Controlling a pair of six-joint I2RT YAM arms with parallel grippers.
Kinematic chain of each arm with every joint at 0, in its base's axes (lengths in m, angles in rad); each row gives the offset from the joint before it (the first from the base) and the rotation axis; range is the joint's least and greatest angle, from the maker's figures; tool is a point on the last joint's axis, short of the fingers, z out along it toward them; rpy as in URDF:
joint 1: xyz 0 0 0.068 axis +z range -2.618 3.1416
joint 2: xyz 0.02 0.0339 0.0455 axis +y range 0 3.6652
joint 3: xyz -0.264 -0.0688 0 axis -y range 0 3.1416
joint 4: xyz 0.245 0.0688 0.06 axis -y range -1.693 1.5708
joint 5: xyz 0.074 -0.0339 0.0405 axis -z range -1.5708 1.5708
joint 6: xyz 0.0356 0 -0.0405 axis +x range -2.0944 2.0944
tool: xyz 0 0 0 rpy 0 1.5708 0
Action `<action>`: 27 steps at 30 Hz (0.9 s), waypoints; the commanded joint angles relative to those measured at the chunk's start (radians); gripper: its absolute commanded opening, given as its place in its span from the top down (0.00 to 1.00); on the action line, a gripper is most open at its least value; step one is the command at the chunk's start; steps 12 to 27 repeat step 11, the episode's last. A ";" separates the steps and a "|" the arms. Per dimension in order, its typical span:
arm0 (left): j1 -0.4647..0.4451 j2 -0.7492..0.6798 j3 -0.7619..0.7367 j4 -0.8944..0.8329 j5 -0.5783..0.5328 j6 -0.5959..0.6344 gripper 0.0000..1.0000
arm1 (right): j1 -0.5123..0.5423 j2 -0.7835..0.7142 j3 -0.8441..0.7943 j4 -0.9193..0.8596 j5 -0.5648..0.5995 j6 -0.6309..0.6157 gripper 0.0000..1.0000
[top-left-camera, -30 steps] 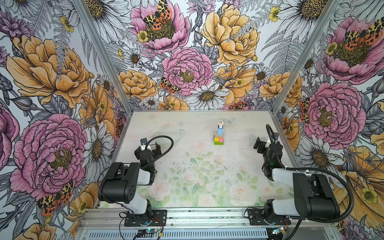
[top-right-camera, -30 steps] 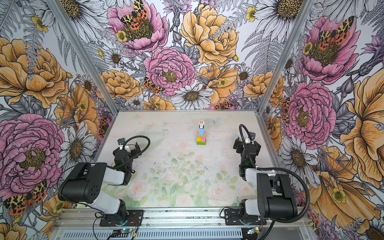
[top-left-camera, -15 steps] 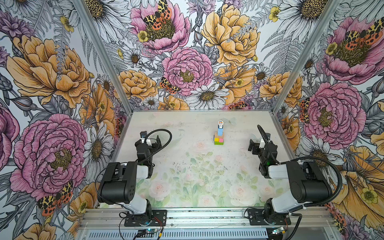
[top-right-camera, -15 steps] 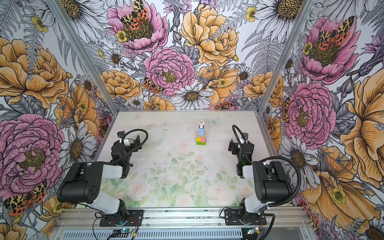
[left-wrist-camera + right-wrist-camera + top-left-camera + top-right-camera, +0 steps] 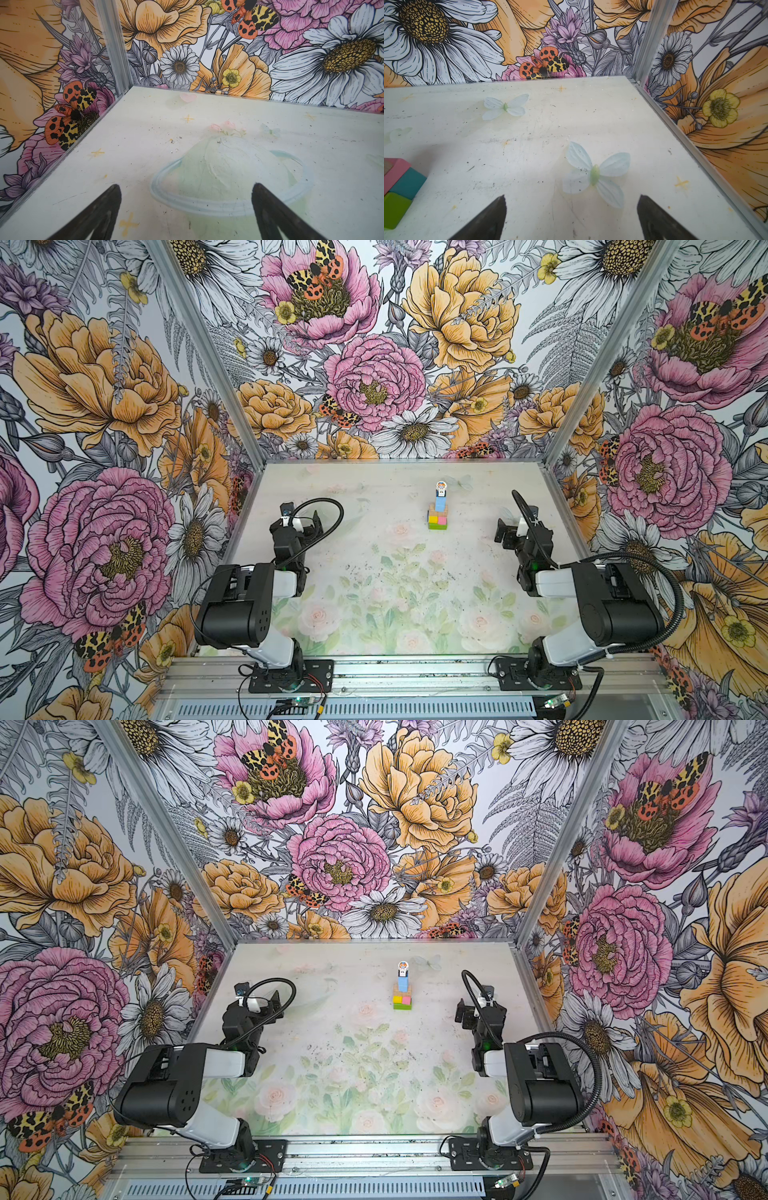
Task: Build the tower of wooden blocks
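Observation:
The wood block tower stands at the back middle of the table in both top views. Green, yellow and pink bricks form its base, with a tan block and a light blue cube above. A tiny white toy figure stands on top. My left gripper hovers open and empty far to the tower's left. My right gripper is open and empty to its right. In the right wrist view the tower's pink and green bricks show at the edge.
Flowered walls with metal corner posts close in the table on three sides. A metal rail with both arm bases runs along the front. Printed butterflies and a printed planet lie flat on the tabletop.
My left gripper has crept a little towards the back wall. My right gripper has shifted slightly leftward. Both stay open, and the tower is unchanged.

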 commanded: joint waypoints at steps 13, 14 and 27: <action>-0.008 -0.001 -0.002 0.003 0.015 0.005 0.01 | 0.013 -0.005 0.033 0.003 -0.030 -0.039 0.00; -0.008 -0.001 -0.002 0.003 0.015 0.005 0.01 | 0.013 -0.005 0.033 0.003 -0.030 -0.039 0.00; -0.008 -0.001 -0.002 0.003 0.015 0.005 0.01 | 0.013 -0.005 0.033 0.003 -0.030 -0.039 0.00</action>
